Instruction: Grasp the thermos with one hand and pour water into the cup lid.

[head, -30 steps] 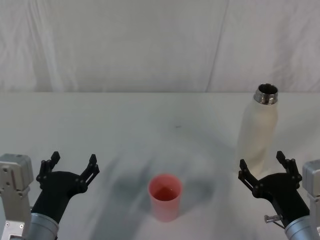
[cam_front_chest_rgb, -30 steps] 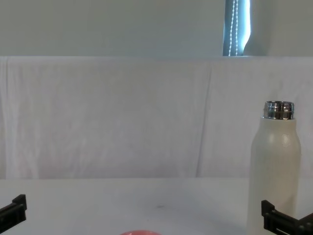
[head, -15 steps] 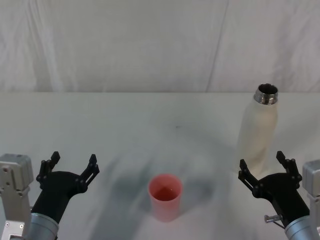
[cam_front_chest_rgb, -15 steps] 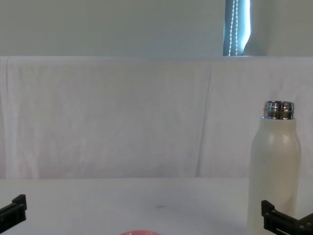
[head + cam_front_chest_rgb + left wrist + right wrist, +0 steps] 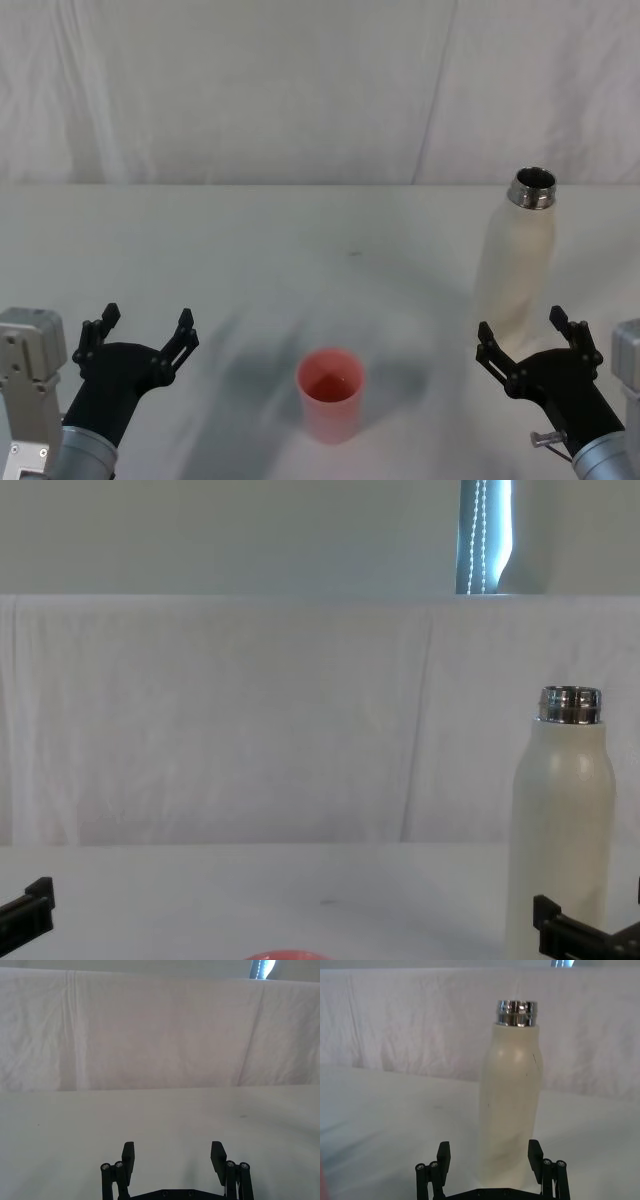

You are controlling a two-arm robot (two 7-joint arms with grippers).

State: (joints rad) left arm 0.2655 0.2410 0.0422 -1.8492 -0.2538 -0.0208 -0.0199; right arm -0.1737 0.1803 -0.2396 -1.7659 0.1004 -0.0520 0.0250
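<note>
The cream-white thermos (image 5: 516, 262) stands upright and uncapped at the table's right, its steel neck open at the top; it also shows in the right wrist view (image 5: 511, 1097) and chest view (image 5: 561, 820). My right gripper (image 5: 529, 339) is open just in front of its base, fingers apart and not touching it (image 5: 489, 1156). The pink-red cup lid (image 5: 329, 393) sits upright near the front middle, its rim at the chest view's bottom edge (image 5: 285, 955). My left gripper (image 5: 142, 328) hangs open at the front left, nothing between its fingers (image 5: 173, 1152).
A white cloth hangs as a backdrop behind the table. Bare tabletop lies between the cup lid and the thermos and across the far side.
My right gripper has shifted very slightly. The thermos, cup lid and left arm are as before.
</note>
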